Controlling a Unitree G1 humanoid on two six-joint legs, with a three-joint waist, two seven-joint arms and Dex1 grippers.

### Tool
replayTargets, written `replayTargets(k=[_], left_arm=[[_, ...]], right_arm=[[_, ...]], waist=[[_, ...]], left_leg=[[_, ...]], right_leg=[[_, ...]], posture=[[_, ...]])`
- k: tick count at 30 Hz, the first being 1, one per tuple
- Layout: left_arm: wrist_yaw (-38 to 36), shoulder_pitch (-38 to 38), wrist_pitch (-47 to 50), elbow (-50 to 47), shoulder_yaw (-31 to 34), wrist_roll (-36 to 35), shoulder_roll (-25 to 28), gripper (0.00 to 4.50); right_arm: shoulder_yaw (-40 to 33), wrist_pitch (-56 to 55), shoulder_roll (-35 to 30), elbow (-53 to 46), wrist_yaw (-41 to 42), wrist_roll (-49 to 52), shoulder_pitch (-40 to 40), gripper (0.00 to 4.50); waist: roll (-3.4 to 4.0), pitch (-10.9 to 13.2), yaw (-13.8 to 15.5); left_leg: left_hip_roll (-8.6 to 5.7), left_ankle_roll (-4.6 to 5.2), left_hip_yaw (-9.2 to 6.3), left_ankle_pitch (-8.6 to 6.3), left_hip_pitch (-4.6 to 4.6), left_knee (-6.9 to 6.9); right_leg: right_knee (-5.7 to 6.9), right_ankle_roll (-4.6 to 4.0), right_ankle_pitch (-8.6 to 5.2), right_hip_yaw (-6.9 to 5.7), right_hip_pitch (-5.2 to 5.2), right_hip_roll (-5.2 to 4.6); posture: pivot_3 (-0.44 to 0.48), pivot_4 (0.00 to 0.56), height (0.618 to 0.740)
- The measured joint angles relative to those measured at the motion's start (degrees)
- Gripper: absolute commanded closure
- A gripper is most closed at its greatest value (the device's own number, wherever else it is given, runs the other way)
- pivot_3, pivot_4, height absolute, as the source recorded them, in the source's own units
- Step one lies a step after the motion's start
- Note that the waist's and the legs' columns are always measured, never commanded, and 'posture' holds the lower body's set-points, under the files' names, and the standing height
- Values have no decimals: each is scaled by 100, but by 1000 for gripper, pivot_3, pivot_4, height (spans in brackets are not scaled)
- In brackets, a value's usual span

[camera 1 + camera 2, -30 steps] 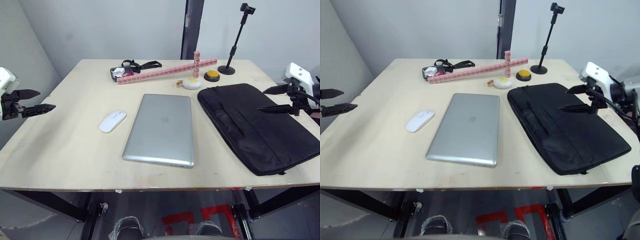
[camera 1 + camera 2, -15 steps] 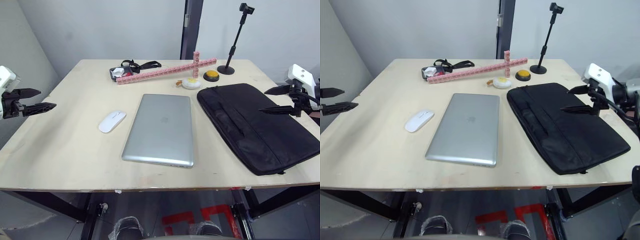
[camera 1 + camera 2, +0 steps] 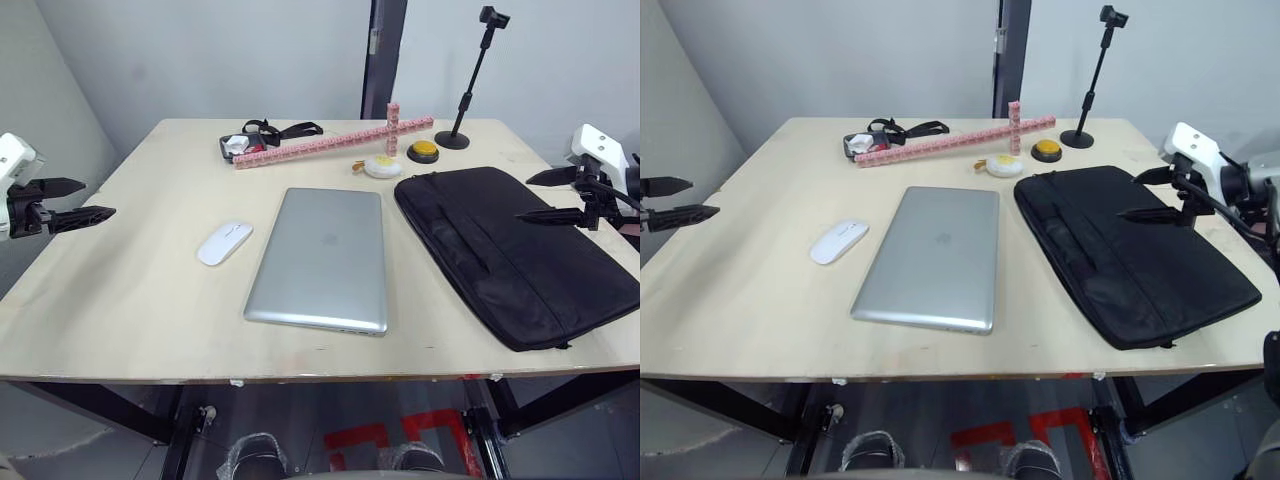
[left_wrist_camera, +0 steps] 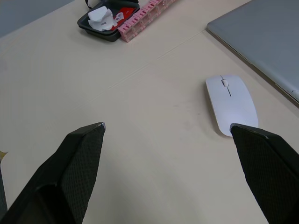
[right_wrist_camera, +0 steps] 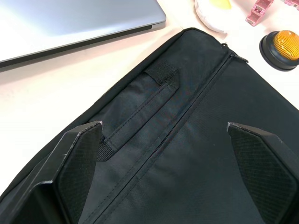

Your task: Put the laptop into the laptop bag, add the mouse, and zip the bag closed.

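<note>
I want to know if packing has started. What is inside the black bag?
That cannot be seen: the bag lies flat with its inside hidden. The laptop and the mouse lie on the table beside it, so neither is inside.

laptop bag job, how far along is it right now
Nothing looks done yet. The laptop lies closed on the table, the mouse sits beside it on the robot's left, and the laptop bag lies flat with its zipper apparently shut. In hand: nothing; the left gripper hangs open above the left part of the table, the right gripper open above the bag. Still left: opening, loading, zipping.
</note>
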Motion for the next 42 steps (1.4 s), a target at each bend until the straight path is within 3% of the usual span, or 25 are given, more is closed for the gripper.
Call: replayTargets(k=[7,12,15,21,26,32,42], left_arm=[[-131,0,153,-34,-41,-13,-1,11],[-402,-107,1116,-435,-102,-237,-12,11],[-656,-118,1932,-1075,-258,-472,-12,0],[-1098,-616,3897,-1769,-981,-968,-122,0],[-1184,-1221,4904,-1691,-1700,-1023,-692,0],[-1157,-1649,5295,-732,-2458,-770,-1435,0],[-971,-2374,5115,1039,-2937,-68,-2667,0]], right_arm=[[0,-28,1,-23,-57,-6,17,31],[-45,-44,254,-421,-376,17,292,31],[-67,174,515,-1042,-520,174,572,846],[155,627,1072,-2480,-893,360,963,2940],[562,1044,1602,-3033,-1456,215,991,4485],[1136,1103,1893,-3160,-1975,-297,992,4485],[1696,667,2388,-2643,-2266,-844,986,4485]], waist=[[0,0,1],[-1,-1,3],[0,0,6],[2,0,21],[4,-1,46],[4,-1,51],[3,-1,56]], left_leg=[[0,0,0,0,0,0],[0,-1,0,0,1,1],[0,-1,1,0,3,-2],[-1,-2,2,1,4,-4],[-1,-6,0,1,27,-4],[-6,-27,-1,13,36,-12],[-14,-27,-4,13,37,-17]], right_leg=[[0,0,0,0,0,0],[2,0,0,1,1,0],[3,0,0,2,0,0],[2,0,0,5,0,1],[4,0,0,5,25,1],[-1,0,0,6,34,1],[-10,1,1,7,44,-2]], posture=[[0,150,740],[0,150,740],[0,150,740],[0,150,740],[0,150,740],[0,150,740],[0,150,740]])
